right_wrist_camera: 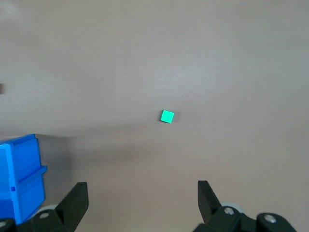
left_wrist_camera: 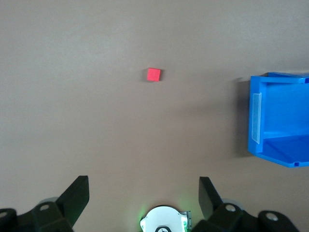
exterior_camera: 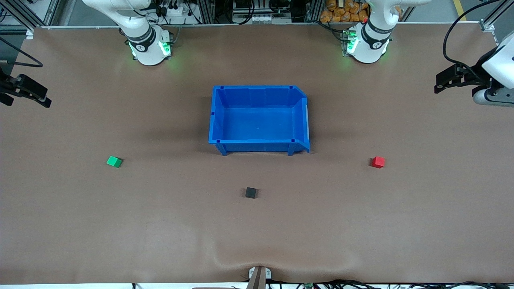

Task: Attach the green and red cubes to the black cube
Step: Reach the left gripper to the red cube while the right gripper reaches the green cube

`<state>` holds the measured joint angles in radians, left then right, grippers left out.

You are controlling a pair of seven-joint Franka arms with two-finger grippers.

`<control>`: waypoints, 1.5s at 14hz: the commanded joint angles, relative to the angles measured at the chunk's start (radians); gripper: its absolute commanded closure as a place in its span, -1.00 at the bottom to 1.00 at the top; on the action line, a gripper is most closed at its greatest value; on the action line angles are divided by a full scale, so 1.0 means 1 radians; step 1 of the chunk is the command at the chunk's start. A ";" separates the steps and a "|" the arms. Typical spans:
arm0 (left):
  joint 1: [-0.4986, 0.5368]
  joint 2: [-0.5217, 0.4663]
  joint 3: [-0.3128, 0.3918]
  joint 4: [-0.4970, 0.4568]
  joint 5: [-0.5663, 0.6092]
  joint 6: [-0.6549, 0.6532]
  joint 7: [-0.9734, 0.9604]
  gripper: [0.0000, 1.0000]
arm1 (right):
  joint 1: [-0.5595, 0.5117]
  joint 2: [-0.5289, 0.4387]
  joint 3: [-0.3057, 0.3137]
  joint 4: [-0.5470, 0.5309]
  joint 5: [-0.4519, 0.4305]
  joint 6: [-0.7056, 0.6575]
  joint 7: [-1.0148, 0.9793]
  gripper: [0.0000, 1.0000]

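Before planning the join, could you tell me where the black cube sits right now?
In the front view, the black cube sits alone on the table, nearer the camera than the blue bin, roughly midway between the green cube and the red cube.

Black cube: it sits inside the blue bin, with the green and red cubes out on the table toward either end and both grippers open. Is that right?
Not quite. The black cube lies on the table, nearer the front camera than the blue bin, as the front view shows. The green cube and red cube do sit toward either end, and the left gripper and right gripper are open.
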<state>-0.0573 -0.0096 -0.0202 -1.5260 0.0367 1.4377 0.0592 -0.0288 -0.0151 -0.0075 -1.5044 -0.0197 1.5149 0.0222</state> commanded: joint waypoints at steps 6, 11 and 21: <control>-0.001 -0.006 0.002 0.001 -0.006 -0.008 0.024 -1.00 | 0.007 0.006 -0.008 0.007 -0.003 -0.001 -0.008 -1.00; 0.002 0.036 0.002 0.007 -0.006 0.021 0.025 -1.00 | -0.003 0.021 -0.009 0.015 0.000 0.016 -0.008 -1.00; 0.028 0.132 0.003 -0.009 0.011 0.104 -0.027 -1.00 | -0.034 0.086 -0.016 0.009 -0.003 0.019 0.001 -1.00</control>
<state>-0.0477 0.1136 -0.0151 -1.5307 0.0378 1.5287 0.0402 -0.0520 0.0644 -0.0315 -1.5084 -0.0207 1.5364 0.0237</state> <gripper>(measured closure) 0.000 0.000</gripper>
